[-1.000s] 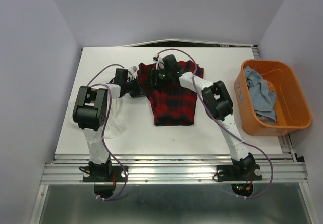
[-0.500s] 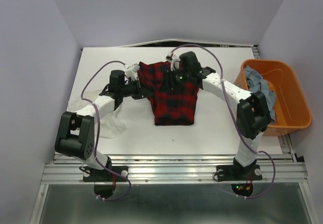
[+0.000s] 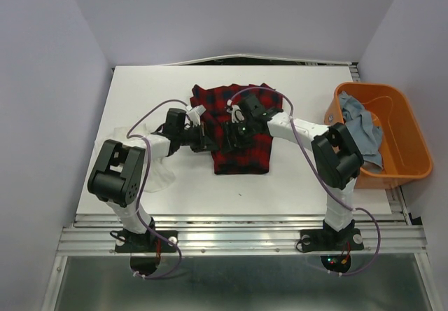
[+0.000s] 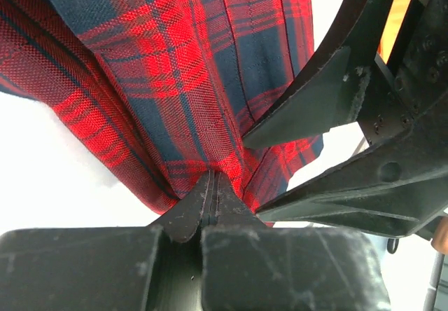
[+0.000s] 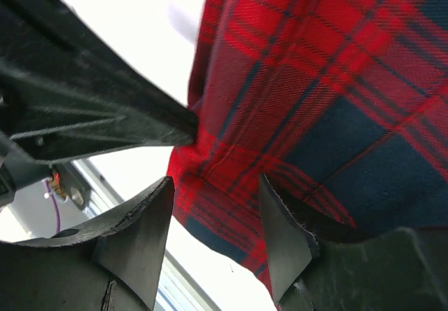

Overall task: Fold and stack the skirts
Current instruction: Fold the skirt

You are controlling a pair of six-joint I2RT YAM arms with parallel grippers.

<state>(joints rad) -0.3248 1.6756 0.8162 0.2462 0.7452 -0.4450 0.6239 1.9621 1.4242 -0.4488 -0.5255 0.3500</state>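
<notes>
Plaid skirt (image 3: 246, 155) lies mid-bench (image 3: 154, 87), nearer the far edge. Left hand (image 3: 204, 137) clenched on its left edge. Right hand (image 3: 235, 133) released, fingers apart over the cloth. White skirt (image 3: 159, 176) by the bench's left edge.

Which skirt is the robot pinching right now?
The red-and-black plaid skirt in the middle, pinched in the left pincer. The thin white skirt lies at the left; the light blue skirt sits in the orange plastic tub.
</notes>
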